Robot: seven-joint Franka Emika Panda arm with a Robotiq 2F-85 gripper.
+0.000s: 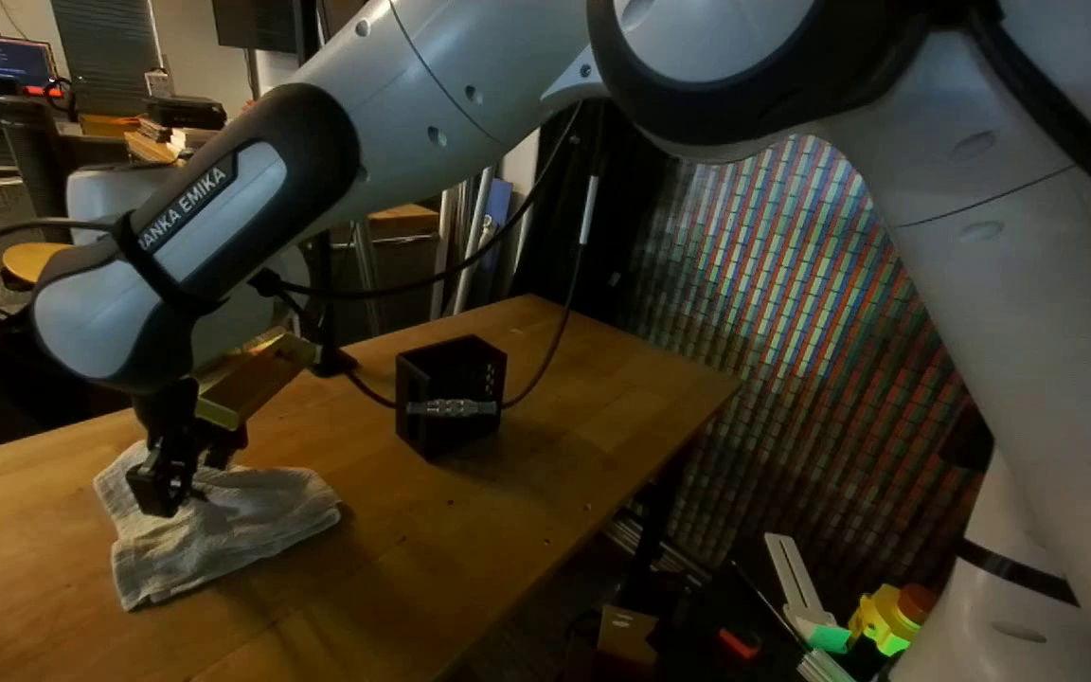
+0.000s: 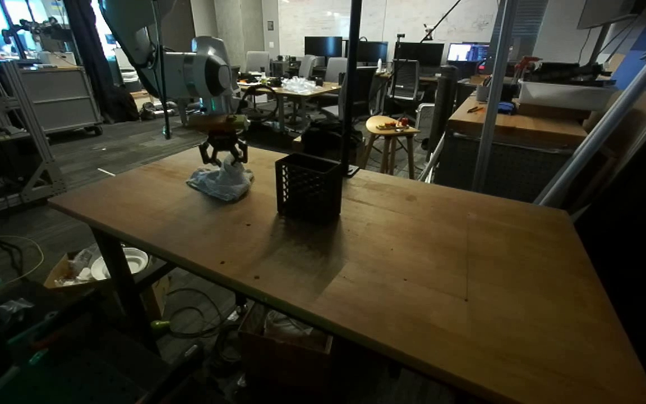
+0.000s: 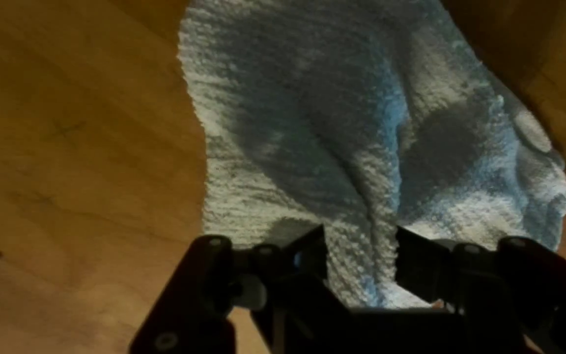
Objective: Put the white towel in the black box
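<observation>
While a whiteboard (image 2: 323, 19) spreads across the back of the room in an exterior view, the faint marks on it are too small to read. Below it stretches a wooden desk (image 2: 441, 252), its top dotted with a few dark spots. Over the desk reaches the robot arm (image 1: 479, 85), pale grey with black joint covers, bearing a dark label (image 1: 187, 206) whose light capitals read "ANKA EMIKA" (the start of the first word is hidden at a black strap (image 1: 155, 277)). Behind, a lit screen (image 1: 1, 59) shows lines of text, too small to make out.

Upright on the desk stands a black box (image 2: 309, 191), open at the top, with holes through its side. In an exterior view a silvery cable connector (image 1: 454, 408) shows in front of it. Apart from the box, and outside it, is the white towel (image 1: 242, 519), crumpled, its lower folds lying on the desk and its middle drawn up into a peak. The towel is directly beneath the pincer (image 3: 361, 265) and spreads out to either side of it. The pincer points down, its fingers (image 3: 312, 253) only partly apart, closed around a raised fold of the towel; in the wrist view that fold fills the gap and meets both fingers, so the pincer has hold of the cloth.
</observation>
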